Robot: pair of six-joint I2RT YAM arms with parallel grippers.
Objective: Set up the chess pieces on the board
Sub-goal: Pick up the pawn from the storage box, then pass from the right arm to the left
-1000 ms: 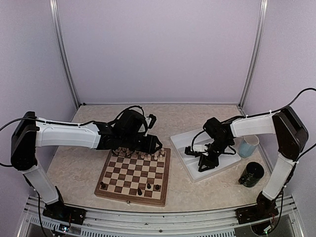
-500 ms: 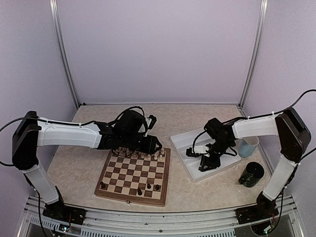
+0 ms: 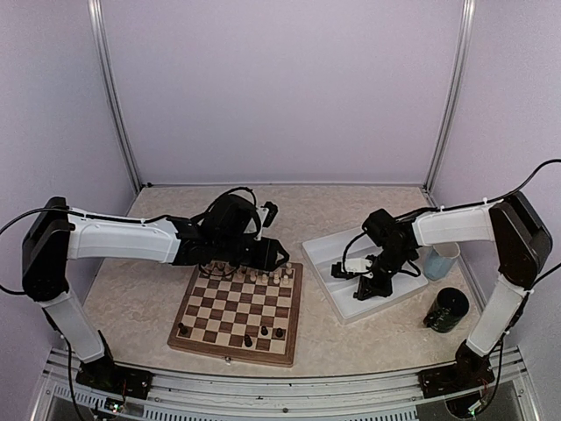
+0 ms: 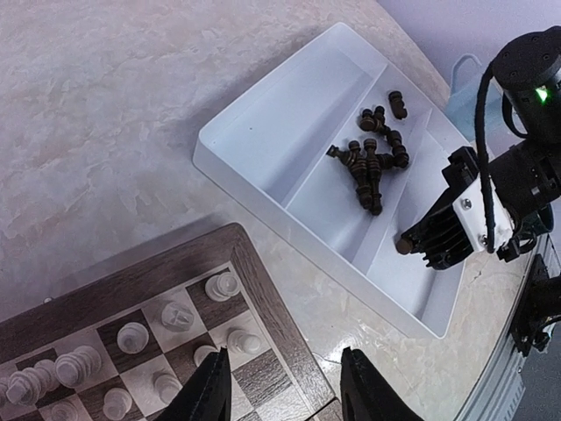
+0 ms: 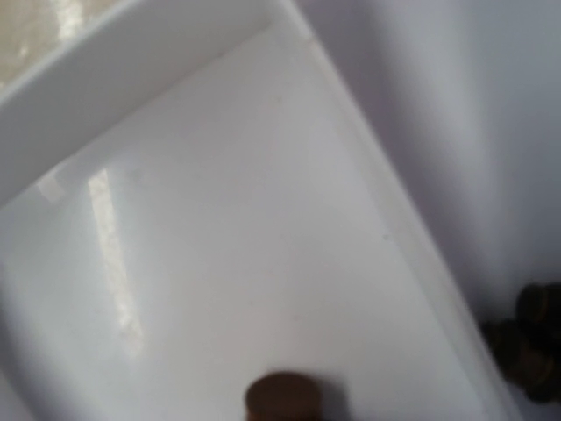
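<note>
Around the cell, lilac walls (image 3: pixel 280 88) are enclosing a beige marbled tabletop (image 3: pixel 351 210). A square checkered wooden board (image 3: pixel 230 354) is lying centre-left, with pale cream chess pieces (image 3: pixel 254 276) lining its far rows. A white rectangular divided tray (image 3: pixel 320 250) is sitting just right of it. The left gripper (image 4: pixel 285 395) is hovering over the board's far right corner, jaws apart and empty. The left wrist view, unlike the overhead one, is showing dark brown chess pieces (image 4: pixel 368 167) heaped in the tray. The right gripper (image 4: pixel 416 246) is clamping one small dark piece (image 4: pixel 403 243) down inside it.
</note>
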